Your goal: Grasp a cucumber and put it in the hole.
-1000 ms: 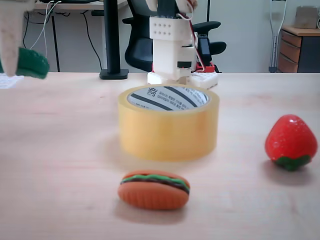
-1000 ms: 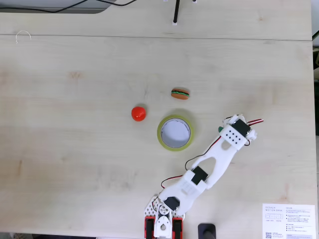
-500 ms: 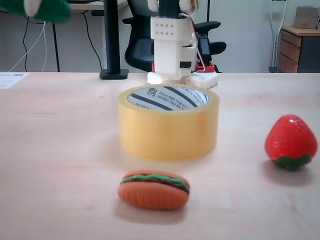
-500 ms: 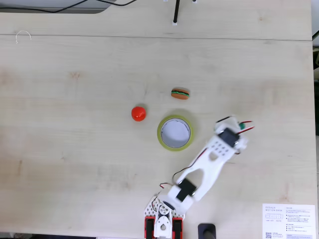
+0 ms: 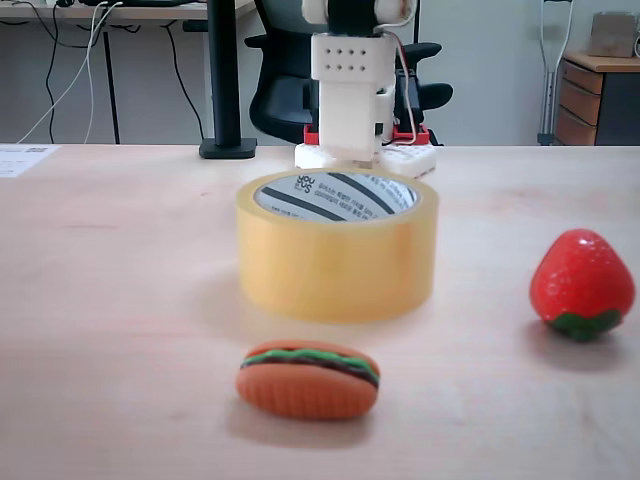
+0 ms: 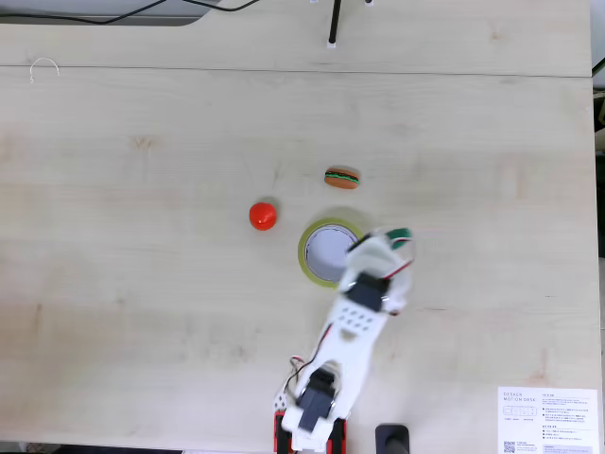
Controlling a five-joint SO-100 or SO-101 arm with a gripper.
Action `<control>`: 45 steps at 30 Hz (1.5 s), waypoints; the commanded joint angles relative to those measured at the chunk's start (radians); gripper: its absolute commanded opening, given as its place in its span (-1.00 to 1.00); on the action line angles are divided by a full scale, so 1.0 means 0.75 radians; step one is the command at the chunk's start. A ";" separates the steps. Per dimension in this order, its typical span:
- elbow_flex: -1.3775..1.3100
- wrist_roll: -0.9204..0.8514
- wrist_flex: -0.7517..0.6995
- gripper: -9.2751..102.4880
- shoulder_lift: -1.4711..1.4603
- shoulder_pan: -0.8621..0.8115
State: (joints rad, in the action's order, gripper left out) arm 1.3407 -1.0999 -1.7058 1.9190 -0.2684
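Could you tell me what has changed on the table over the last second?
In the top-down fixed view the arm has swung left, from well right of the tape roll to partly over its right side, carrying the cucumber, a green bit at the gripper end. In the low fixed view the cucumber rose out of frame. Burger, strawberry and tape roll stayed put.
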 commanded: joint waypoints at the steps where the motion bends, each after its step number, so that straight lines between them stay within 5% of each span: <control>1: 0.043 -0.025 -0.102 -0.84 0.160 0.141; 12: 0.164 -0.049 -0.033 -0.84 0.147 0.440; 45: 0.178 -0.526 0.135 -0.84 -0.100 0.448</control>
State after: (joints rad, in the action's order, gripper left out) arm 1.4834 -1.4527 -1.6306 1.8423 0.0629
